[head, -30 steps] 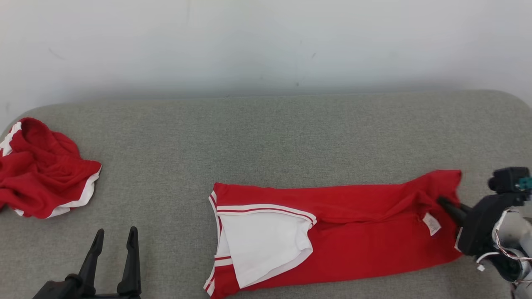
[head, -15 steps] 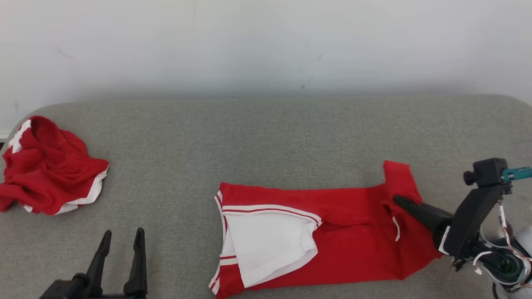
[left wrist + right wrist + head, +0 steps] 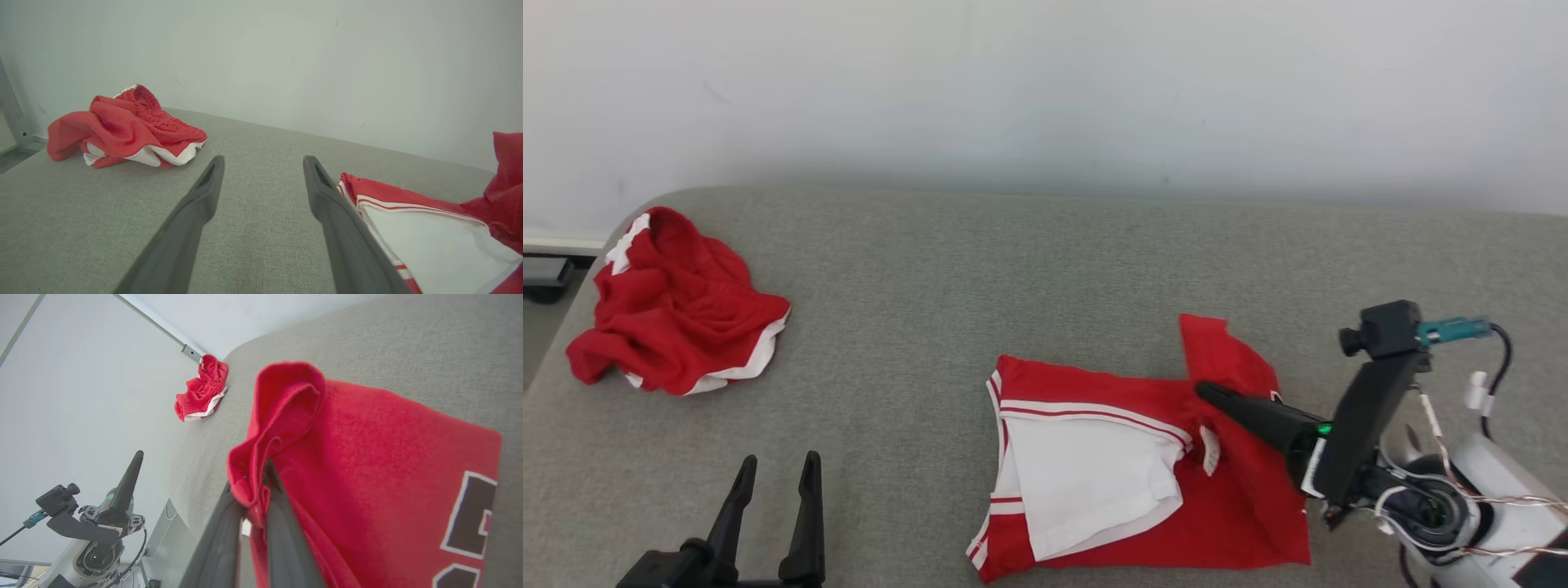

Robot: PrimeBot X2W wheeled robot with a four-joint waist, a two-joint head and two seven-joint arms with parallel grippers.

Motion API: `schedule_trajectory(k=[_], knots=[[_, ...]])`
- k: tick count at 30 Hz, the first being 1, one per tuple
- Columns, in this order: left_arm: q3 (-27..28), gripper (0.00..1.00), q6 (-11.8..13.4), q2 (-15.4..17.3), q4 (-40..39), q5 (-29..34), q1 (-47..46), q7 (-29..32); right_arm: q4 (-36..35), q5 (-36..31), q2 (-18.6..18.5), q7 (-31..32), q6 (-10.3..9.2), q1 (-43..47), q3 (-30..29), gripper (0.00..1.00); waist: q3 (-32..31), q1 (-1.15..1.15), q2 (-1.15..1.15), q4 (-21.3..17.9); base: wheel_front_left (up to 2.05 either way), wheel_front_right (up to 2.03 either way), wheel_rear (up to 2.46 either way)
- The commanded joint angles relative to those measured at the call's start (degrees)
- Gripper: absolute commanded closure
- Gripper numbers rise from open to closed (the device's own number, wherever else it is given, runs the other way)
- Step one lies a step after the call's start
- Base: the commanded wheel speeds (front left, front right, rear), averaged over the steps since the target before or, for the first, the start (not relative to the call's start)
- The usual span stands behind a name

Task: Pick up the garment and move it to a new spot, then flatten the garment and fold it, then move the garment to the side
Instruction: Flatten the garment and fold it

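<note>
You have your right gripper (image 3: 1202,389) pinched tight on one end of the red shirt (image 3: 1241,498), which lies at the front of the grey cushion (image 3: 1013,269), your left gripper (image 3: 778,459) stands wide apart, and the small bunch of cloth may slip out if you pull fast.

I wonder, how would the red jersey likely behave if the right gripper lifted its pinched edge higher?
Probably floppy: the jersey bunches and droops around the right gripper where it is pinched. Likely light, since that single pinch holds a raised fold. It should drape rather than hold shape, so the fold may land creased.
</note>
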Motion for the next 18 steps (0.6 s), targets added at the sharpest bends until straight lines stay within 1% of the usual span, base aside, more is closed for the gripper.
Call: schedule_trajectory(k=[1,5,14,18], knots=[[0.03,0.0,-0.23,0.02,0.13,0.16,-0.55,-0.33,0.3,0.24,0.84,-0.06,-0.04,-0.95,0.46,1.0,-0.01,0.0,0.0,1.04,0.0,0.0,0.0],[-0.32,0.0,-0.28,-0.14,0.41,0.17,-0.96,-0.34,1.34,0.2,3.48,-0.49,-0.03,-2.35,1.91,1.0,0.0,0.0,0.0,2.43,0.0,0.0,0.0],[-1.04,0.0,-0.37,-0.4,0.96,-0.11,-1.64,-0.34,5.84,-1.91,8.02,-2.04,-0.03,-5.34,4.92,1.0,0.42,0.0,0.0,4.97,0.0,0.0,0.0],[-1.16,0.0,-0.3,-0.47,1.18,-0.17,-1.83,-0.33,7.82,-2.74,8.89,-2.75,-0.04,-6.26,5.91,1.0,0.57,0.0,0.0,5.63,0.0,0.0,0.0]])
